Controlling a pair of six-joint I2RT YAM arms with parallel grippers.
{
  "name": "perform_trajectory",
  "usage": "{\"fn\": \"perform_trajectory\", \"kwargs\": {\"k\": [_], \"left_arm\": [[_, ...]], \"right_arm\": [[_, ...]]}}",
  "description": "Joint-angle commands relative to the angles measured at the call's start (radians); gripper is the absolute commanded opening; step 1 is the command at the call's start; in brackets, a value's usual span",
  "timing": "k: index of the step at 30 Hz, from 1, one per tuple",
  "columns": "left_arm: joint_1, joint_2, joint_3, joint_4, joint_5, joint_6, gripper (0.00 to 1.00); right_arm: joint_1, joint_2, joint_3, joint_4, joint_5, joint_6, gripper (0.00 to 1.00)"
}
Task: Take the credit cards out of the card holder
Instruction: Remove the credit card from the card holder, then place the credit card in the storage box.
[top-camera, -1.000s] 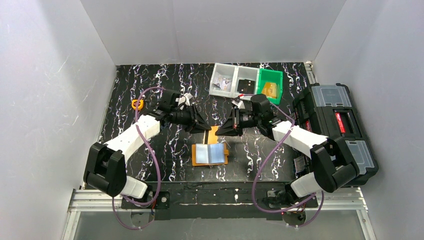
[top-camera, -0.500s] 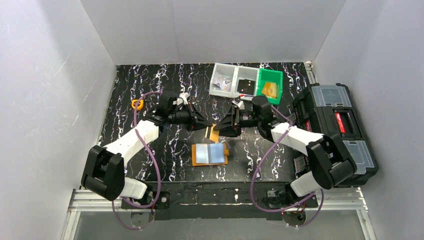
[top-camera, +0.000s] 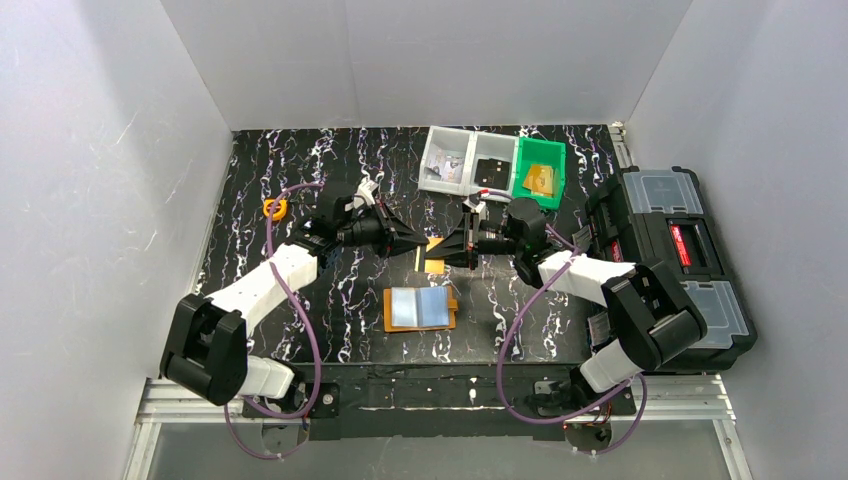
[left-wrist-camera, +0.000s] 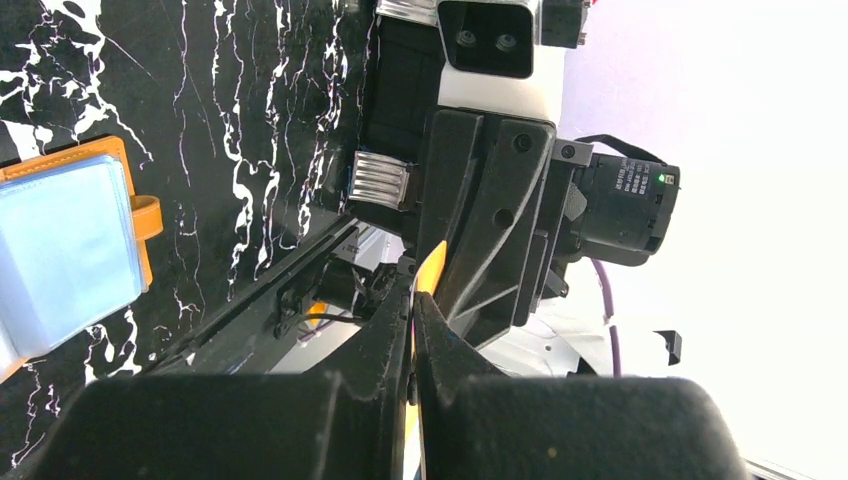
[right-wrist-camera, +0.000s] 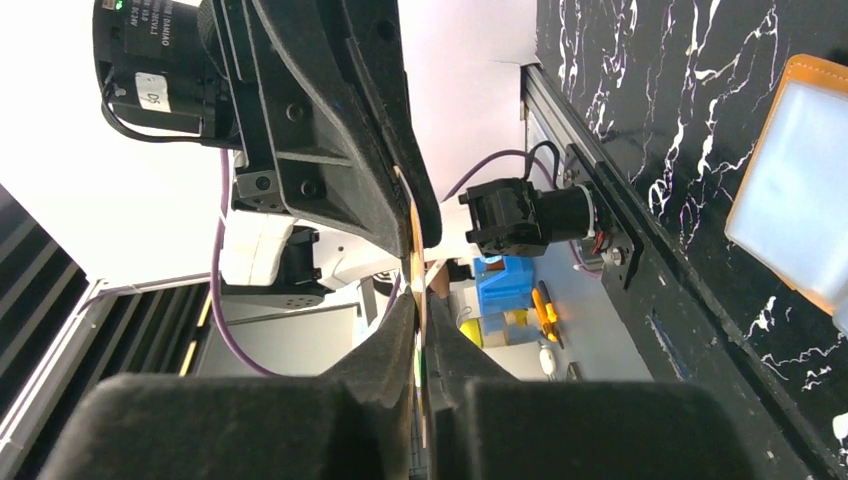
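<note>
The card holder (top-camera: 418, 308) lies open on the black marbled table, orange-tan with pale blue clear pockets; it also shows in the left wrist view (left-wrist-camera: 65, 250) and the right wrist view (right-wrist-camera: 800, 190). Just behind it, a thin orange card (top-camera: 435, 264) hangs above the table between both grippers. My left gripper (top-camera: 418, 245) is shut on the card's left edge, an orange sliver (left-wrist-camera: 431, 270) past its fingertips (left-wrist-camera: 413, 295). From the right, my right gripper (top-camera: 447, 252) pinches the same card, seen edge-on (right-wrist-camera: 412, 235) between its fingers (right-wrist-camera: 420, 300). What the pockets hold is unclear.
Clear compartment trays (top-camera: 468, 160) and a green bin (top-camera: 540, 170) stand at the back. A black toolbox (top-camera: 665, 250) fills the right side. A small round orange tape measure (top-camera: 274, 208) lies at the far left.
Both grippers have risen slightly, facing tip to tip, with the orange card lifted between them. The left jaws closed on it. The right jaws opened briefly and closed again.
</note>
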Motion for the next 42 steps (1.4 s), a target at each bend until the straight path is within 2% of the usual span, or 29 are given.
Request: {"fn": "perform_trajectory", "kwargs": {"k": [1,2,4,6,8,11,13,16,19,22,26,34,42], "left_arm": [[0.002,-0.04,0.006,-0.02,-0.005,0.014,0.0],[0.002,-0.037,0.011,-0.036,0.0,0.026,0.0],[0.001,-0.042,0.023,-0.082,-0.004,0.057,0.26],[0.002,-0.05,0.04,-0.141,-0.011,0.104,0.56],[0.002,-0.062,0.062,-0.22,-0.031,0.152,0.75],[0.005,-0.085,0.098,-0.345,-0.085,0.225,0.92],[0.007,-0.092,0.137,-0.442,-0.134,0.28,0.98],[0.007,-0.099,0.195,-0.614,-0.223,0.36,0.98],[0.007,-0.094,0.235,-0.715,-0.282,0.428,0.98],[0.007,-0.089,0.247,-0.752,-0.29,0.46,0.98],[0.007,-0.084,0.253,-0.775,-0.281,0.495,0.98],[0.007,-0.091,0.275,-0.818,-0.267,0.544,0.98],[0.007,-0.104,0.282,-0.828,-0.239,0.544,0.98]], "right_arm": [[0.003,-0.008,-0.016,0.084,-0.003,0.022,0.01],[0.003,-0.01,-0.014,0.076,-0.002,0.015,0.01],[0.003,-0.019,-0.005,0.038,0.0,-0.01,0.01],[0.003,-0.036,0.014,-0.048,0.007,-0.059,0.01],[0.002,-0.062,0.041,-0.172,0.026,-0.135,0.01],[-0.006,-0.1,0.085,-0.335,0.051,-0.254,0.01],[-0.025,-0.121,0.102,-0.442,0.064,-0.314,0.01],[-0.073,-0.146,0.15,-0.641,0.096,-0.435,0.01],[-0.13,-0.16,0.245,-0.908,0.186,-0.592,0.01],[-0.182,-0.135,0.384,-1.149,0.339,-0.748,0.01],[-0.261,-0.043,0.606,-1.382,0.529,-0.909,0.01],[-0.434,0.222,0.976,-1.598,0.752,-1.087,0.01],[-0.472,0.525,1.329,-1.708,0.888,-1.144,0.01]]}}
